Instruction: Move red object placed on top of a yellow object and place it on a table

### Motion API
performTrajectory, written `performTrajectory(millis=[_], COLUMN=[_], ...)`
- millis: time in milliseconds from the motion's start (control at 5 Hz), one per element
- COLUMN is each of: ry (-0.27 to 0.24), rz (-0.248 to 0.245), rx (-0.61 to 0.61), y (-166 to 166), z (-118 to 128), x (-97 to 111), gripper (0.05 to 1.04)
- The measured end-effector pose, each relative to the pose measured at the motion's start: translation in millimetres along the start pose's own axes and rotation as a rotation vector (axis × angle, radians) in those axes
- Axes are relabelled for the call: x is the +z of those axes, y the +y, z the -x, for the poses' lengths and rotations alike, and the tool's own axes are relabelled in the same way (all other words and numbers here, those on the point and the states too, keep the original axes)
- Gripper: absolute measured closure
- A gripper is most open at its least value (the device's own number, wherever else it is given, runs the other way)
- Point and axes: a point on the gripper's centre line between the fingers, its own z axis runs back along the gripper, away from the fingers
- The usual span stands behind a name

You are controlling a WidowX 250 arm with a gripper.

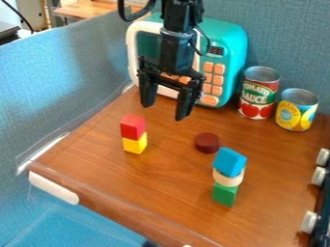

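While the black hand (pixel 166 111) hangs over the far part of the brown bench (pixel 168 178), its two fingers stand well apart and point downward, the fingertips overlapping the view of the bench. The red block (pixel 132 126), the task's thing, sits directly on top of the yellow block (pixel 134 144), toward the left side of the bench. The pair stands upright, nearer the camera than the hand.

To the right of the pair, a dark red disc (pixel 207 143) lies flat on the bench, well apart from them. Just beside it, on the camera's side, rises a second stack: a green block (pixel 225 194) at the bottom, a pale round piece (pixel 228 178) in the middle and a tilted blue block (pixel 229 162) on top.

Behind the hand is a teal toy microwave (pixel 233 46) with orange buttons. A tall can (pixel 259 94) and a shorter can (pixel 297 110) stand close together to its right. White knobs (pixel 318 176) show at the right edge.
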Motion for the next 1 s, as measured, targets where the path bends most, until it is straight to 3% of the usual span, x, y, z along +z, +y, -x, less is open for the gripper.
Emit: performTrajectory(millis=[400, 600, 800, 1000], ry=[0.075, 0.103, 0.099, 0.049], rz=[0.022, 0.027, 0.012, -0.024], rx=[0.057, 0.097, 0.098, 0.147], y=[13.8, 24.8, 28.0, 49.9], z=[13.2, 21.1, 22.3, 17.3], x=[-21.4, -22.0, -18.7, -14.6], gripper=[0.082, 0.082, 0.082, 0.082])
